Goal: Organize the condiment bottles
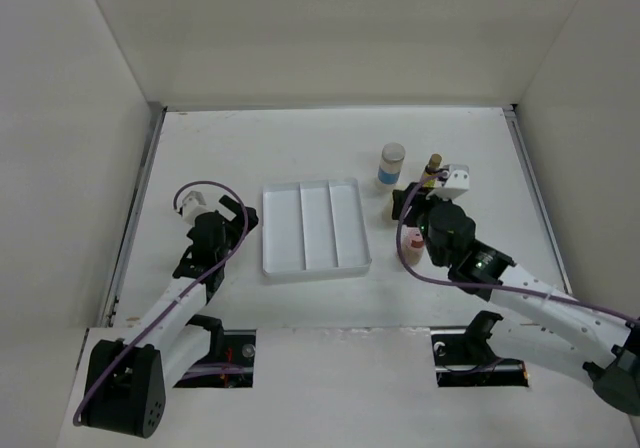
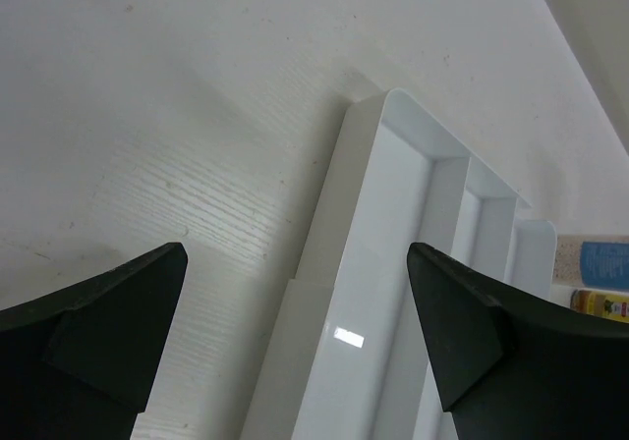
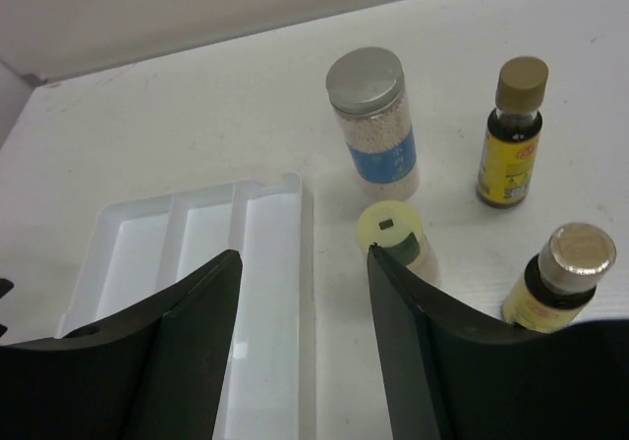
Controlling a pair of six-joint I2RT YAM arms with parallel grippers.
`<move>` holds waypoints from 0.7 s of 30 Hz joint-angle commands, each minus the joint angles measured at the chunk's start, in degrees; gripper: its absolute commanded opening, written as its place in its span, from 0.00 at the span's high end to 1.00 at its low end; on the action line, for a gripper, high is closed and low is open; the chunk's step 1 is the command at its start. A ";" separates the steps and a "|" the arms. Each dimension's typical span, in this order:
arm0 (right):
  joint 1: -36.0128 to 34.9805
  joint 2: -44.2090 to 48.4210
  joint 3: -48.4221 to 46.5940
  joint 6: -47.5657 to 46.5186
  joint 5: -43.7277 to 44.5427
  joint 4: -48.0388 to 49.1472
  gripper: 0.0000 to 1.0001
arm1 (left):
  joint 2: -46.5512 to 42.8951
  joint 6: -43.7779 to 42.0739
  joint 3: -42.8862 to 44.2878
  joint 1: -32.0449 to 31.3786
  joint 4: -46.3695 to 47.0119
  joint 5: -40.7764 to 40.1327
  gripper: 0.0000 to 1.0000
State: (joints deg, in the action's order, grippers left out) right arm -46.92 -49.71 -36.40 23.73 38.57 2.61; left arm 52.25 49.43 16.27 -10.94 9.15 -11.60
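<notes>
The grey-lidded jar with a blue label (image 3: 373, 116) stands beyond the white tray's (image 3: 197, 234) right end. An amber bottle with a tan cap and yellow label (image 3: 513, 131) is to its right. A yellow-green-capped bottle (image 3: 393, 232) stands just outside my right gripper's (image 3: 303, 255) right fingertip; that gripper is open and empty above the tray's edge. A pale-capped, yellow-labelled bottle (image 3: 560, 278) is nearer, on the right. From above I see the jar (image 1: 392, 163), the amber bottle (image 1: 433, 168) and a pink cap (image 1: 411, 240) by my right wrist. My left gripper (image 2: 295, 253) is open, low beside the tray (image 2: 393, 214).
The three-compartment tray (image 1: 315, 226) lies mid-table with nothing in it. White walls close in the table on the left, back and right. In the top view my left gripper (image 1: 230, 211) sits left of the tray and my right gripper (image 1: 408, 206) sits right of it.
</notes>
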 commanded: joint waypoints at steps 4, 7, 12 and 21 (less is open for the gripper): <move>3.62 -6.00 -7.27 -3.51 -4.46 6.09 0.50 | -0.74 -1.00 0.95 0.26 2.98 0.17 0.00; 6.87 -8.72 -9.21 -3.08 -7.97 6.09 0.62 | -1.71 -1.18 0.17 0.00 3.42 -0.36 0.00; 12.76 -15.83 -15.26 -3.33 -13.16 3.81 0.71 | -1.98 -1.27 0.08 -0.53 4.39 -0.01 0.00; 18.48 -35.26 -30.29 -8.08 -14.31 -0.15 0.13 | -1.45 -1.09 -0.72 -0.79 5.79 0.17 0.00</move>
State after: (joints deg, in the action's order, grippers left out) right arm -29.52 -81.41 -61.93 18.15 25.61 3.27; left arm 51.22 49.01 16.10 -11.66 11.53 -11.55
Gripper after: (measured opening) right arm 0.855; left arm 0.997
